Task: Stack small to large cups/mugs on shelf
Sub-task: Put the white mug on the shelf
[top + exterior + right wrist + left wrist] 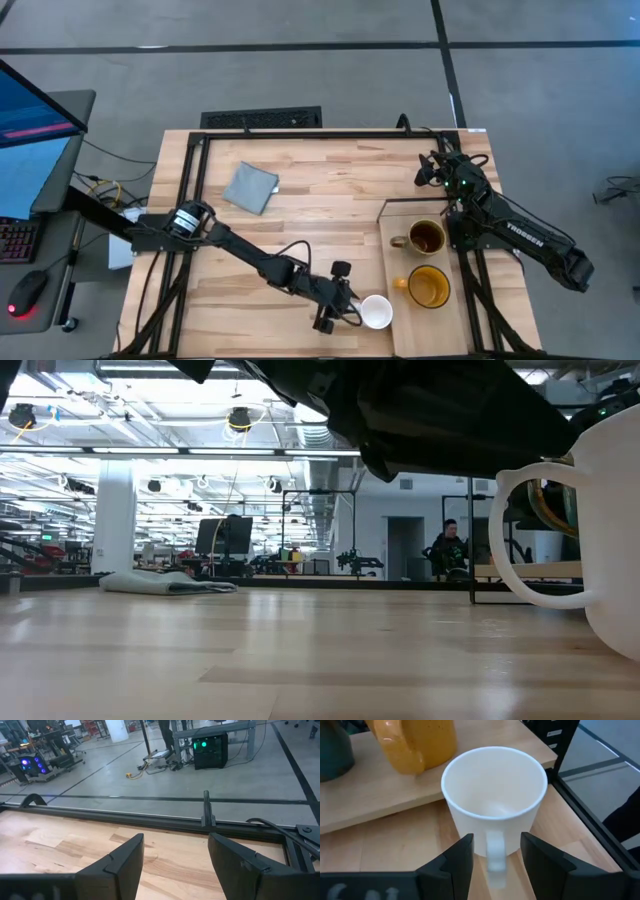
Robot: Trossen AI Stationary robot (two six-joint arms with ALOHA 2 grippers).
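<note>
One white mug (492, 795) stood on the counter (300, 220) just beside the shelf (392, 215), its handle between the left gripper's (495, 857) unclenched fingers. A loose handle pinch might let it swivel or tip. The right gripper (175, 857) waited released.

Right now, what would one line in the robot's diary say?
left gripper: open, fingers either side of small white mug's handle, not gripping | brown mug, yellow-orange mug: on pale wooden shelf board | right gripper: open, idle
</note>
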